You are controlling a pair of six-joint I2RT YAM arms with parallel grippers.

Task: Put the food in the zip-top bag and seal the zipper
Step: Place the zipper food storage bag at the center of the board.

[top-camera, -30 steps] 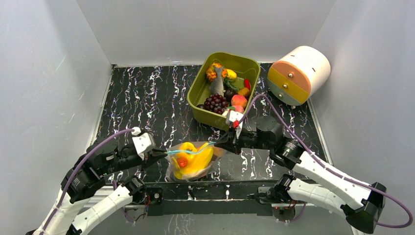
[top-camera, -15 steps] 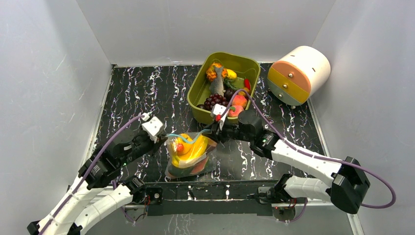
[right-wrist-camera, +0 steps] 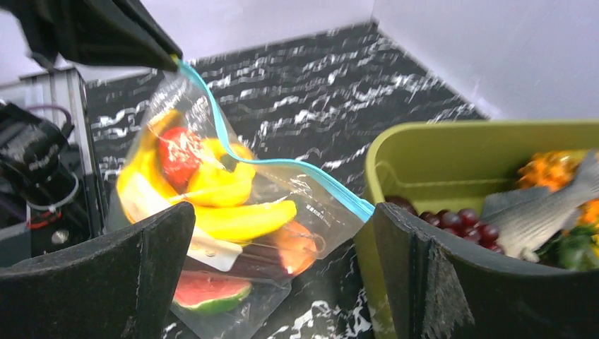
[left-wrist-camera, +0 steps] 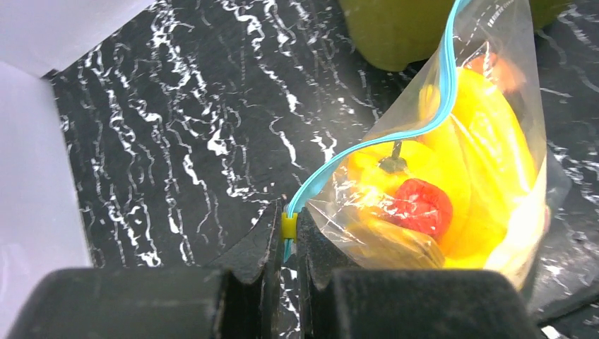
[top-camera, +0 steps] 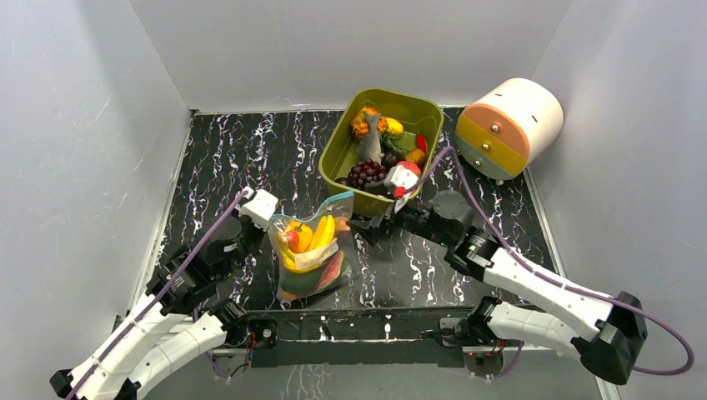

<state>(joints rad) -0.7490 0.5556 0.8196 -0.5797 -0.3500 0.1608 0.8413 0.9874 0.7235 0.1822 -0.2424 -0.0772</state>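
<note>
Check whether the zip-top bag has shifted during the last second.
Yes. The zip-top bag moved left, and its mouth rose toward the near wall of the olive tub.

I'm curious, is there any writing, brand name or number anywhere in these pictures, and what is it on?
No text can be read anywhere.
zip-top bag: faint print near its top corner, too blurred to read.
black motor housing: a pale marking, too blurred to read.
</note>
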